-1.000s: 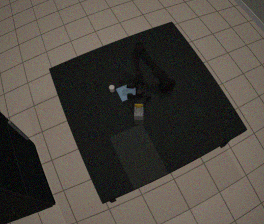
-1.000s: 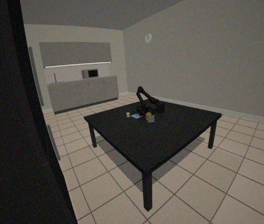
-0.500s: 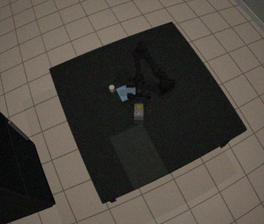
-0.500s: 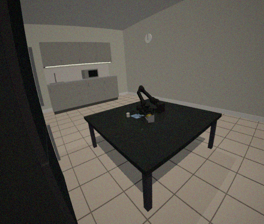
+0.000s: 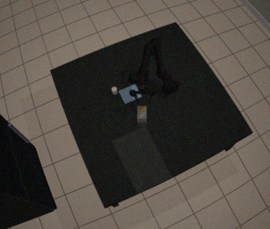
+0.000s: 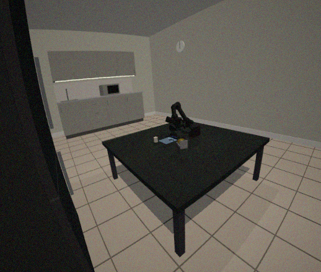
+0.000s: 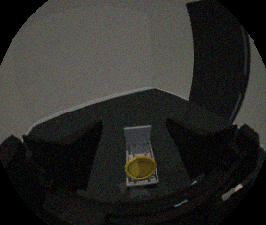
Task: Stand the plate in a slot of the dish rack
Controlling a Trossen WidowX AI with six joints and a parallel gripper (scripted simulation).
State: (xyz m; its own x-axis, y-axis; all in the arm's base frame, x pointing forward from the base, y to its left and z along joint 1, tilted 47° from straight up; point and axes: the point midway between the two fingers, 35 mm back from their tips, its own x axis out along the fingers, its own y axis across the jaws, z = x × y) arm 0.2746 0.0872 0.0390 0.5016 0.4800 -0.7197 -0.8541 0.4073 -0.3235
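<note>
The round yellow plate point(image 5: 142, 109) point(image 6: 181, 140) point(image 7: 140, 167) is in the end of the dish rack nearest the arm. It looks raised on edge but leaning; whether its lower edge sits between the rails cannot be made out. The small grey-white dish rack point(image 5: 142, 120) point(image 6: 183, 145) point(image 7: 137, 132) stands on the table, with a tall panel at its far end. My gripper point(image 5: 142, 96) point(image 7: 135, 122) is open and empty, with its fingers wide apart. It is on the arm's side of the rack, apart from the plate.
A blue square sheet point(image 5: 125, 97) point(image 6: 165, 140) lies beside the rack, partly under the gripper in the top view. A small white cylinder point(image 5: 114, 90) point(image 6: 155, 139) stands beyond it. All are on the black table point(image 5: 191, 114) point(image 6: 214, 157).
</note>
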